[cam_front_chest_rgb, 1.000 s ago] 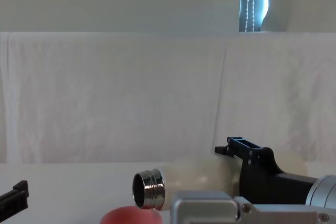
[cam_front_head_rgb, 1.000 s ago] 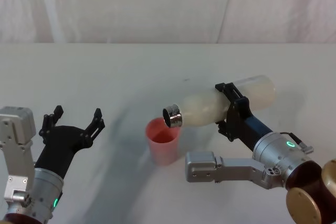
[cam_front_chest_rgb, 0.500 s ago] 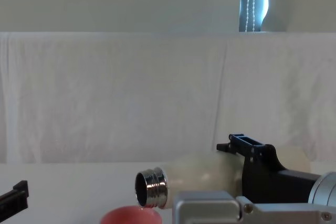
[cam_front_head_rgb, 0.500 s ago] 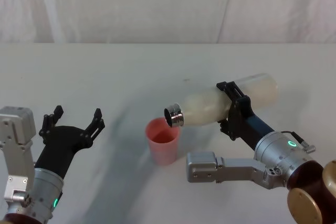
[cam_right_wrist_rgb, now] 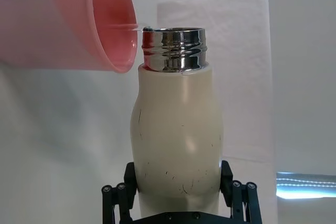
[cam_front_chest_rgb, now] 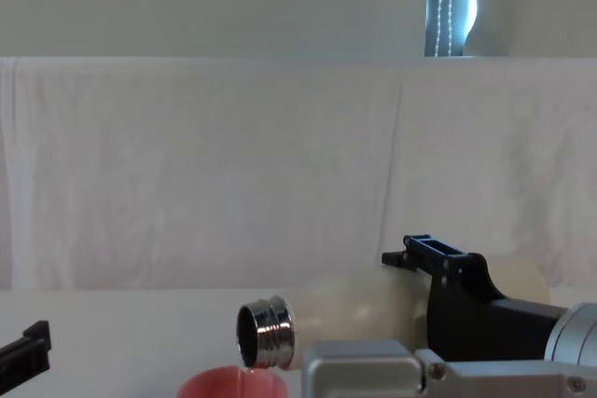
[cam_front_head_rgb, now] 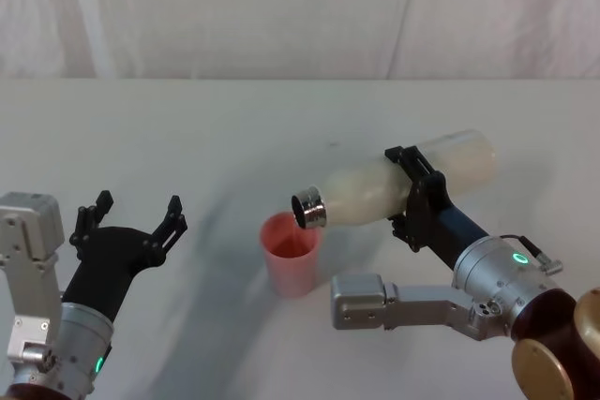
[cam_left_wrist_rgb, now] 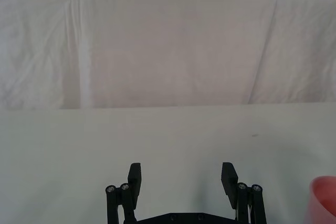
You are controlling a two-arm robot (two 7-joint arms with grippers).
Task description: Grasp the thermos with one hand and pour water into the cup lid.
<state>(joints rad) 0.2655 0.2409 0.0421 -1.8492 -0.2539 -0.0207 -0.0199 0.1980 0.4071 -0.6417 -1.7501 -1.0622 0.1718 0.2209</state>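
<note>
1. From the head camera: the right claw (cam_front_head_rgb: 409,196) is clamped around the middle of the thermos (cam_front_head_rgb: 366,191), which lies nearly on its side in the air, silver neck tipped down to the robot's left. The neck hangs just over the rim of the cup lid (cam_front_head_rgb: 292,253), which stands upright on the white worktop (cam_front_head_rgb: 234,128). The left claw (cam_front_head_rgb: 131,217) sits low on the robot's left, well apart from the cup lid, its fingers spread wide with nothing between them.

2. From the left wrist camera: the left claw (cam_left_wrist_rgb: 181,179) has its two fingers apart over bare worktop (cam_left_wrist_rgb: 168,129), and an edge of the pink cup lid (cam_left_wrist_rgb: 325,192) shows off to one side.

3. From the right wrist camera: the right claw (cam_right_wrist_rgb: 178,184) grips the thermos (cam_right_wrist_rgb: 176,140) on both sides of its body. The metal mouth meets the rim of the cup lid (cam_right_wrist_rgb: 107,22), and a thin clear line runs from the mouth into it.

4. From the chest camera: the thermos (cam_front_chest_rgb: 345,309) is held sideways by the right claw (cam_front_chest_rgb: 448,286), neck just above the cup lid (cam_front_chest_rgb: 233,386). A fingertip of the left claw (cam_front_chest_rgb: 23,347) shows low on the left.
</note>
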